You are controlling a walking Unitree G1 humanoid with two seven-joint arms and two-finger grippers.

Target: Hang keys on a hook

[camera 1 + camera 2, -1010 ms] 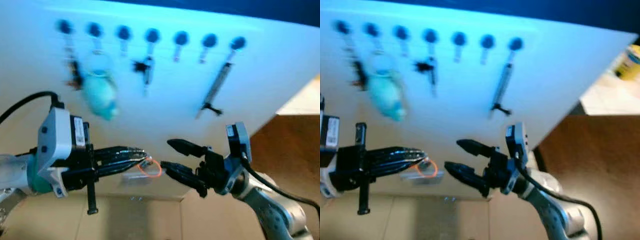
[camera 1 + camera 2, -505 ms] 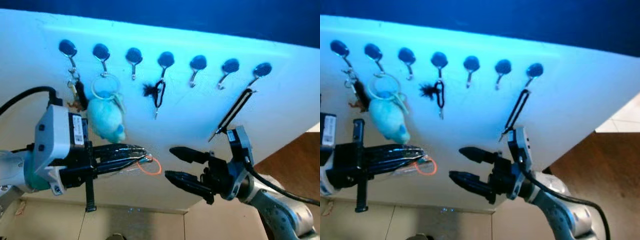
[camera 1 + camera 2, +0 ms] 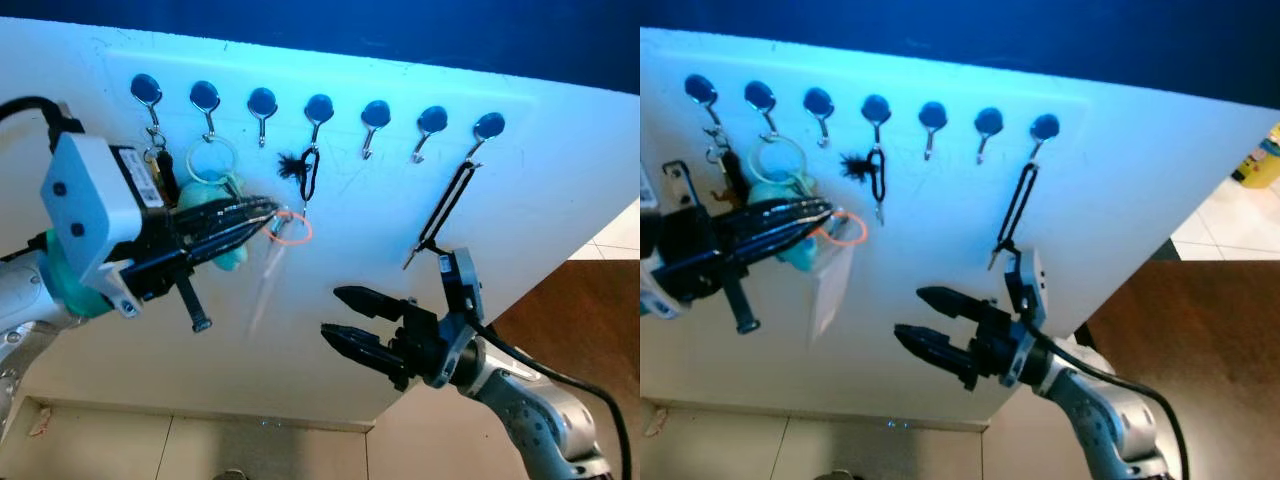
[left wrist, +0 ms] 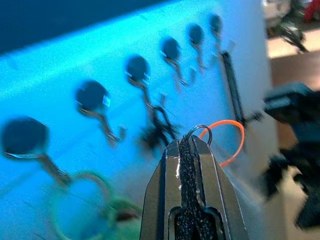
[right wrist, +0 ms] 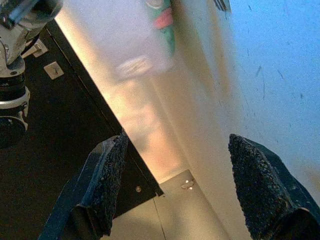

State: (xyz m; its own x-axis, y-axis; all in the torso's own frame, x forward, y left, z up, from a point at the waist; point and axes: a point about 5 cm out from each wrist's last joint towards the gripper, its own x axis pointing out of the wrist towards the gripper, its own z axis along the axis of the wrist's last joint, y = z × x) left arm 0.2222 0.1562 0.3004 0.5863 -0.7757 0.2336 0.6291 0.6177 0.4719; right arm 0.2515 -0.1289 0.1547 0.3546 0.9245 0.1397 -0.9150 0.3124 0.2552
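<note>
- The keys (image 3: 288,228) show as an orange ring with a thin metal ring beside it, sticking out just past the tips of the left gripper (image 3: 262,212), with a pale, blurred tag hanging below them.
- The left gripper has its two black fingers (image 4: 186,165) pressed together, clamped on the key ring; the orange loop pokes out just beyond the fingertips.
- Just beyond those fingertips hangs a black carabiner (image 3: 307,176) with a small dark tuft, on the fourth hook of the row (image 3: 319,108).
- Behind the fingers, a round ring with a pale turquoise plush toy (image 3: 207,190) hangs from the second hook; the gripper covers part of it.
- The seven dark round hooks sit in a line on a white board (image 3: 540,190); a long black strap (image 3: 445,210) hangs from the last hook.
- The right gripper (image 3: 340,315) is lower down, well apart from the keys, fingers spread wide with nothing between them.
- A white label on the left wrist housing (image 3: 85,210) bears print too small to read.
</note>
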